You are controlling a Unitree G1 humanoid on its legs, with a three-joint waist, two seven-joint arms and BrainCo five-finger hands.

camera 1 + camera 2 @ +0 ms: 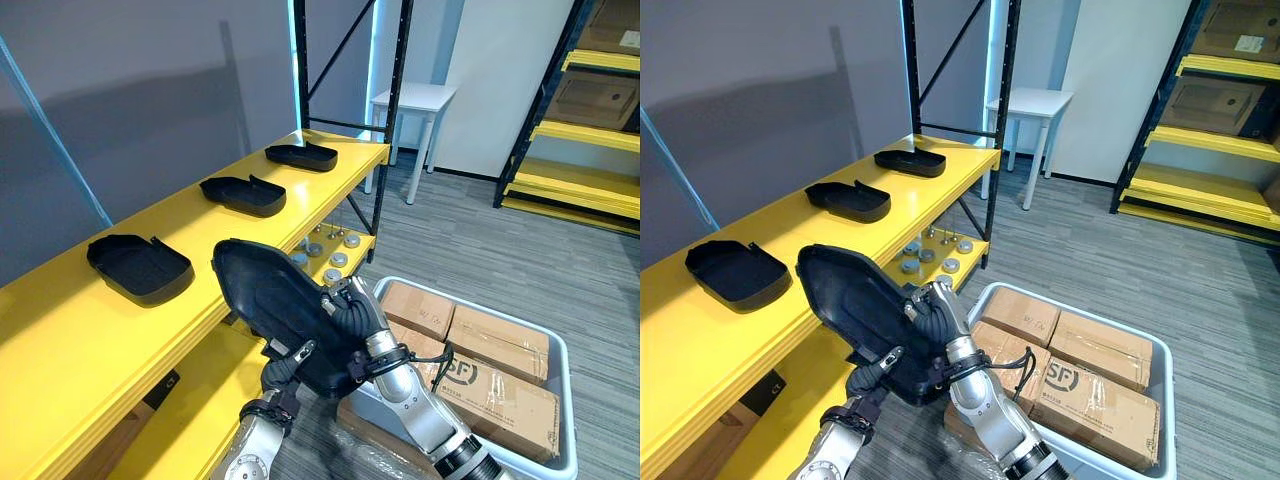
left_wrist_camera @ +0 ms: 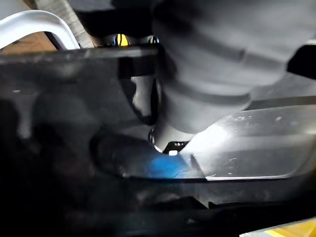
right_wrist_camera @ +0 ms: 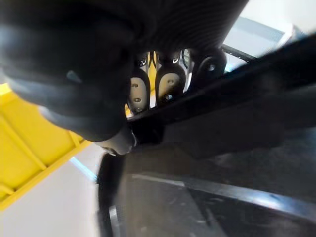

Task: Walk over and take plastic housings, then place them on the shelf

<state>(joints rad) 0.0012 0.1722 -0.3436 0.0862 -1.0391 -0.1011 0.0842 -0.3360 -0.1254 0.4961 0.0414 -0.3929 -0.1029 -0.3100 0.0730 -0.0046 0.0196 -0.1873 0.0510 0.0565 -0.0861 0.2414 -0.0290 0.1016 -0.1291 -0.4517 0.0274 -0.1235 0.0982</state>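
We hold one black plastic housing (image 1: 265,290) in both hands, tilted on edge in the air just in front of the yellow shelf (image 1: 70,350) and not resting on it. Our right hand (image 1: 352,312) grips its right rim with fingers (image 3: 170,81) curled over the edge. Our left hand (image 1: 285,370) takes it from below, thumb pressed on the inner face and the other fingers hidden behind it.

Three more housings lie hollow side up in a row along the shelf: the near housing (image 1: 140,265), the middle housing (image 1: 243,193) and the far housing (image 1: 301,156), well apart from each other. On the lower shelf sit small metal discs (image 1: 325,250). To our right stands a white bin (image 1: 568,400) packed with cardboard boxes (image 1: 500,345). A white table (image 1: 415,100) stands beyond the shelf's end.
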